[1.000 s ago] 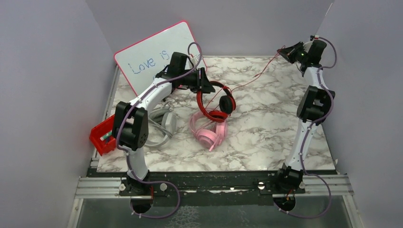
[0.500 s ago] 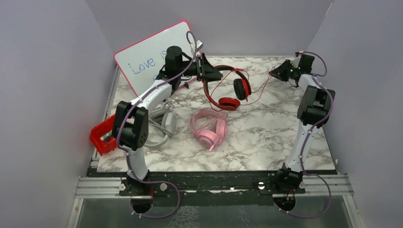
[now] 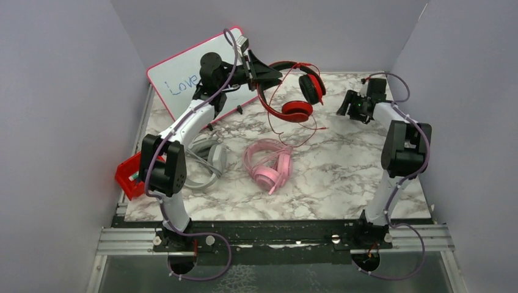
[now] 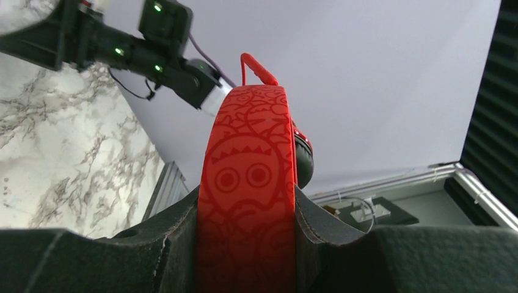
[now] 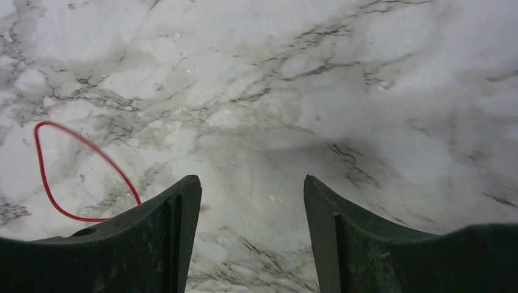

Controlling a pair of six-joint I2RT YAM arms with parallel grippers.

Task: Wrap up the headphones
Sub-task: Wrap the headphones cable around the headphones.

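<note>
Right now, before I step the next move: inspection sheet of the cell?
Surface: marble table, no spills seen.
Job's things: red headphones lifted off the table by the headband; pink headphones and grey headphones lie on it.
Clutter: whiteboard at back left; red bin at left edge.
Grippers: left gripper, fingers shut on the red headband; right gripper open, empty, above bare marble.
Cables: red cable dangles loose to the table, unwrapped.
Surroundings: plain grey walls; nothing else seen.

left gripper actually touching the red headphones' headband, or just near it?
Touching. The left wrist view shows it: the red headband runs straight through the left gripper, with both jaws pressed against its sides and no gap on either side.
</note>
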